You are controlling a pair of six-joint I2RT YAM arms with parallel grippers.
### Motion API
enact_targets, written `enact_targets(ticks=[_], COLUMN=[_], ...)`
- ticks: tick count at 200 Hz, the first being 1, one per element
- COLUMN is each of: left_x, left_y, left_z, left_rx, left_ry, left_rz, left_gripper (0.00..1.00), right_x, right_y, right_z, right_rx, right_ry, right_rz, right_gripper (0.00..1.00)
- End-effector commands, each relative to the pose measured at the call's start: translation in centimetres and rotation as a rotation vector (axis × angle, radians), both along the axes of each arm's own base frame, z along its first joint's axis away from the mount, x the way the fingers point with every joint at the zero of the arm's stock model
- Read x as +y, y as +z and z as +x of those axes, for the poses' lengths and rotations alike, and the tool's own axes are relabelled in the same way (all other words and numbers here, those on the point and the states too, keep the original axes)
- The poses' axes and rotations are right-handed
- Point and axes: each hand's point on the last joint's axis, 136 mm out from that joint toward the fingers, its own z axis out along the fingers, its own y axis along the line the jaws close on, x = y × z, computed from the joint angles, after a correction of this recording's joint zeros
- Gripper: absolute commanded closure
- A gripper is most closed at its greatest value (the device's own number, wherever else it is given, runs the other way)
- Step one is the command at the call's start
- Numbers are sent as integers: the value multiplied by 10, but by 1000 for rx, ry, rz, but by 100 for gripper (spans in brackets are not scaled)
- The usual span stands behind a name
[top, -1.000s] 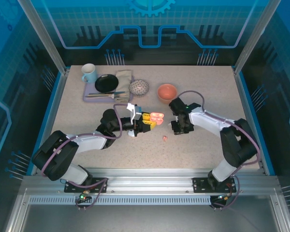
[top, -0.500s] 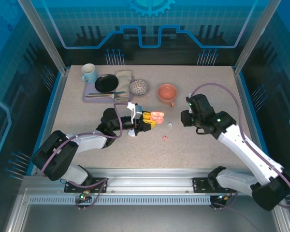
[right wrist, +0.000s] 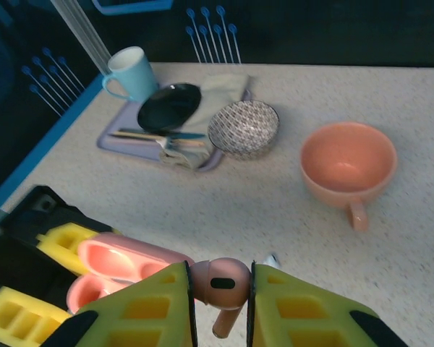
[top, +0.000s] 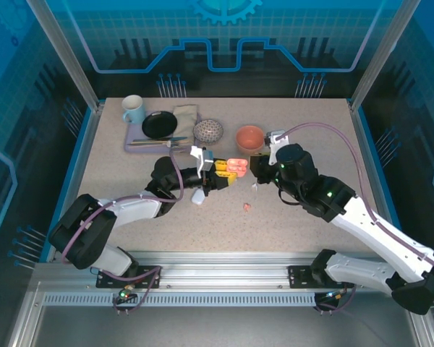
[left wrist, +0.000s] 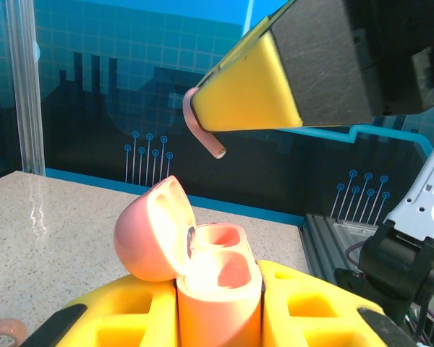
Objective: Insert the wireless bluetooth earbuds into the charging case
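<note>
My left gripper [top: 218, 176] is shut on a salmon-pink charging case [top: 236, 168], held upright with its lid [left wrist: 148, 231] swung open and both sockets empty [left wrist: 220, 271]. Just right of the case, my right gripper [top: 257, 168] is shut on a salmon-pink earbud [right wrist: 220, 283], stem pointing down. In the left wrist view that earbud's stem [left wrist: 202, 130] hangs above the case. A second pink earbud [top: 247, 207] and a white earbud [top: 254, 187] lie on the table. A white case [top: 197, 196] lies below the left gripper.
At the back, a salmon cup [top: 250, 136] stands close behind the right gripper. Left of it are a patterned bowl [top: 208, 131], a black plate [top: 160, 124], a folded cloth [top: 186, 116] and a blue mug [top: 133, 110] on a purple tray [top: 130, 143].
The right gripper rose from the table and swung toward the back with the pink earbud, ending next to the open case. The left gripper lifted the case slightly.
</note>
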Motion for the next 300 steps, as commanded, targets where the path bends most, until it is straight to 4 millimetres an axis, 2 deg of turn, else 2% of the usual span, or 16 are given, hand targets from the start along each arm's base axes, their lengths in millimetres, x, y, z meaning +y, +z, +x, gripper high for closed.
enact_targets(ticks=[1, 53, 164, 300], left_x=[0, 0, 0, 1], left_y=[20, 26, 34, 38], left_z=[8, 17, 21, 19], left_rx=[-37, -36, -46, -55], left_ry=[24, 58, 72, 71], left_rz=[-47, -71, -95, -105], left_gripper=[100, 100, 100, 100], right_x=[14, 24, 24, 22], right_y=[36, 29, 4, -14], right_z=[3, 3, 6, 13], right_rx=[-110, -91, -47, -35], right_ry=[12, 20, 4, -27], right_rz=[64, 81, 27, -22], right_gripper=[79, 80, 83, 87])
